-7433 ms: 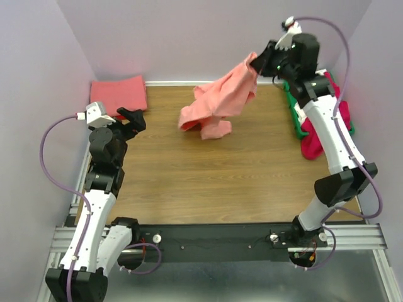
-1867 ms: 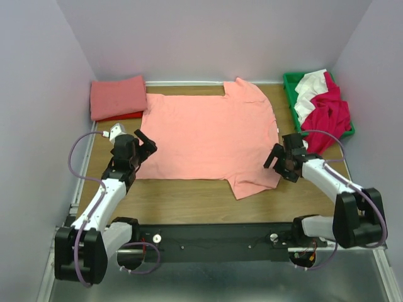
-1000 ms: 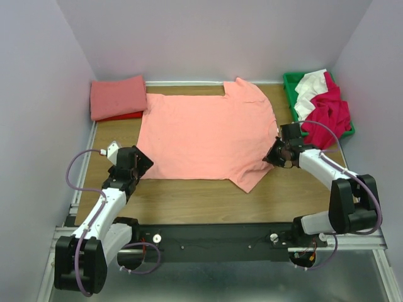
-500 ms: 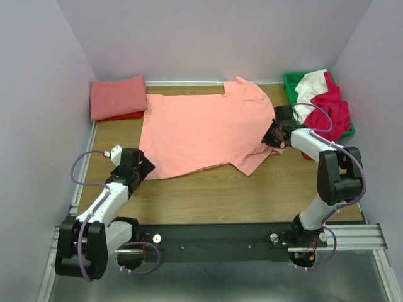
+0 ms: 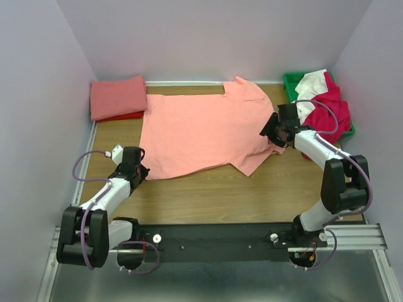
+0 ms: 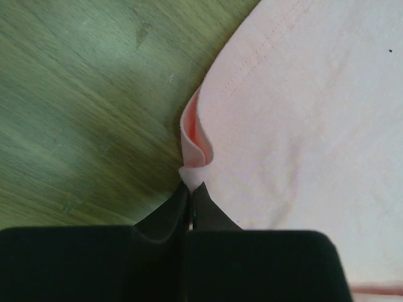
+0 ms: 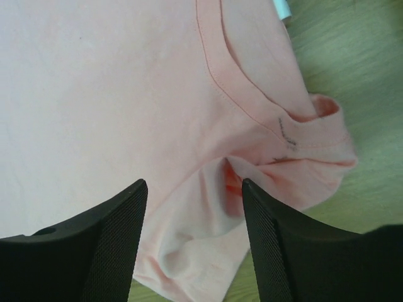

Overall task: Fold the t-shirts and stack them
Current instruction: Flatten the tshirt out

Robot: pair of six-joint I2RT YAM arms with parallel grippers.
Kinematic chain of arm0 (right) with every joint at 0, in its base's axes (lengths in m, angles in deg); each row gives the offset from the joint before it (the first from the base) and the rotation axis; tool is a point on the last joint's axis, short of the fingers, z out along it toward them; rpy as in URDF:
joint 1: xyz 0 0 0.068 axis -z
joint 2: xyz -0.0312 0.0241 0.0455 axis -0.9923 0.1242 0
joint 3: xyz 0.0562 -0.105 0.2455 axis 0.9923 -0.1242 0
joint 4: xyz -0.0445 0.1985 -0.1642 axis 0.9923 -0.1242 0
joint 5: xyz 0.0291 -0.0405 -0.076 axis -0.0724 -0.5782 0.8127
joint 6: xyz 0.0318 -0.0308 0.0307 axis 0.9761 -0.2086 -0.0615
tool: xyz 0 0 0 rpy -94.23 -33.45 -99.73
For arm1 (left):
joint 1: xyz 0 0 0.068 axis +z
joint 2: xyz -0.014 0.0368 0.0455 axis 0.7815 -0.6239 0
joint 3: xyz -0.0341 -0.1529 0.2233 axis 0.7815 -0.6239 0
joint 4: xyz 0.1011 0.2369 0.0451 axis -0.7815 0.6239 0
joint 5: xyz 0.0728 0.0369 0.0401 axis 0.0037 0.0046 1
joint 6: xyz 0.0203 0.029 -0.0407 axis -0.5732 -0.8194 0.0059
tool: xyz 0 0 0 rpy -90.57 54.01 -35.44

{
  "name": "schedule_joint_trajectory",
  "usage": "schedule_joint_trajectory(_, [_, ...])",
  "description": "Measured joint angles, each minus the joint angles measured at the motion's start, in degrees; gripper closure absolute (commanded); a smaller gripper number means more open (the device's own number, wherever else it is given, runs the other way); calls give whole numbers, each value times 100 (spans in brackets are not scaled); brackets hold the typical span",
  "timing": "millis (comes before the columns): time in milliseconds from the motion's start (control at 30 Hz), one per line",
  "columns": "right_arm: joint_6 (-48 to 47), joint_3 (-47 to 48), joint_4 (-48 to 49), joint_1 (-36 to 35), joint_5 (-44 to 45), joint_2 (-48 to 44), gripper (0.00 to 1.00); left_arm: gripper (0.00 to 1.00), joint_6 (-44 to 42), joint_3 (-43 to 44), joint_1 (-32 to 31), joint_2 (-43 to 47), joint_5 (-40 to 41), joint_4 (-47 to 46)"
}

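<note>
A salmon shirt (image 5: 201,132) is spread flat across the middle of the table (image 5: 208,195). Its neck is turned to the right and its hem to the left, with one sleeve at the far side and one at the near side.

The near-left hem corner is pinched by the left gripper (image 6: 187,190). The fingers are pressed together on a small raised fold of cloth. The gripper's body is cut off by the bottom edge of the left wrist view.

The right gripper (image 7: 192,189) is held over the neck end of the shirt with its fingers spread wide. Bunched cloth and the ribbed neckband are seen between them. Whether the fingertips touch the cloth cannot be told. A small white scrap (image 7: 283,9) is cut off by the top edge of the right wrist view, and too little of it is seen to name it.

In the far left corner a folded shirt (image 5: 118,96), also salmon, is laid on a red shirt (image 5: 119,116), of which only a thin edge is seen.

In the far right corner a green bin (image 5: 291,80) is mostly hidden by a white shirt (image 5: 313,85) and a magenta shirt (image 5: 327,119) heaped in it and spilling over its rim. How many garments are piled there cannot be made out.
</note>
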Motion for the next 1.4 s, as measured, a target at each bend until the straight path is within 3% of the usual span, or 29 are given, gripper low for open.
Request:
schedule_joint_trajectory(100, [-24, -297, 4, 0, 9, -487, 20, 100, 44, -4, 0, 35, 0, 22])
schedule_joint_trajectory(233, [-31, -737, 31, 0, -26, -1075, 20, 100, -31, -4, 0, 310, 0, 4])
schedule_joint_trajectory(400, [-26, -1539, 13, 0, -162, -1661, 35, 100, -214, -2, 0, 522, -26, -136])
schedule_joint_trajectory(667, [-61, -1725, -39, 0, -304, -1086, 52, 100, -407, 17, 0, 527, -125, -284])
schedule_joint_trajectory(967, [-74, -1119, 133, 0, -114, -92, 54, 100, -439, 17, 0, 791, -155, -382])
schedule_joint_trajectory(1067, [-74, -1021, 273, 0, -114, 46, 61, 100, -442, 17, 0, 835, -157, -382])
schedule_joint_trajectory(1100, [-72, -1014, 334, 0, -116, 74, 72, 100, -442, 17, 0, 844, -157, -382])
schedule_joint_trajectory(1167, [-87, -1014, 378, 0, -114, 96, 81, 100, -446, 17, 0, 852, -155, -385])
schedule_joint_trajectory(1200, [-76, -1014, 380, 0, -114, 120, 91, 100, -448, 17, 0, 855, -155, -382])
schedule_joint_trajectory(1267, [-59, -1014, 398, 0, -111, 120, 98, 100, -455, 17, 0, 857, -157, -385])
schedule_joint_trajectory(1400, [-85, -1108, 391, 0, -164, -33, 100, 100, -481, 17, 0, 935, -168, -350])
